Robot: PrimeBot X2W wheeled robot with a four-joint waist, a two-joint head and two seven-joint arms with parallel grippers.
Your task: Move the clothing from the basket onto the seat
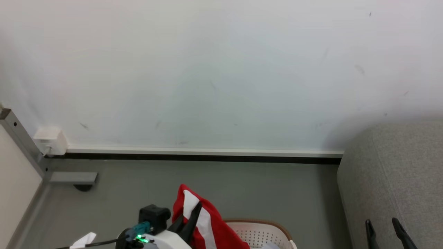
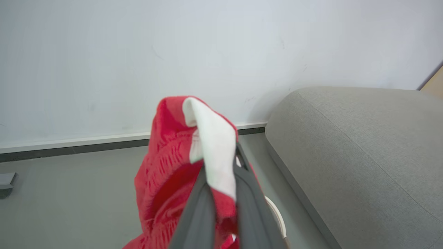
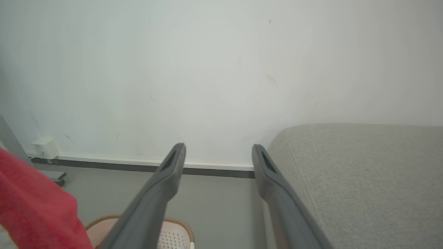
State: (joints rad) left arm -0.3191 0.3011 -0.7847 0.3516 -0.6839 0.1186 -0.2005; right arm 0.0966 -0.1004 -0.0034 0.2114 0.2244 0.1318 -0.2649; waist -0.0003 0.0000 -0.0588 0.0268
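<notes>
A red garment with broad white stripes, the clothing (image 1: 204, 221) (image 2: 180, 162), hangs from my left gripper (image 1: 193, 212) (image 2: 221, 162), which is shut on it above the basket. The white basket (image 1: 266, 231) (image 3: 173, 235) with its brown rim sits on the floor at the bottom of the head view, partly cut off. The light grey seat (image 1: 394, 180) (image 2: 360, 155) (image 3: 363, 180) stands to the right. My right gripper (image 1: 382, 223) (image 3: 218, 152) is open and empty, in front of the seat's near corner. A red edge of the clothing (image 3: 31, 204) shows at the left of the right wrist view.
A white wall with a pale skirting board (image 1: 204, 152) runs behind the grey floor (image 1: 242, 186). A grey metal post and foot (image 1: 72, 178) and a small white box (image 1: 52, 140) stand at the far left.
</notes>
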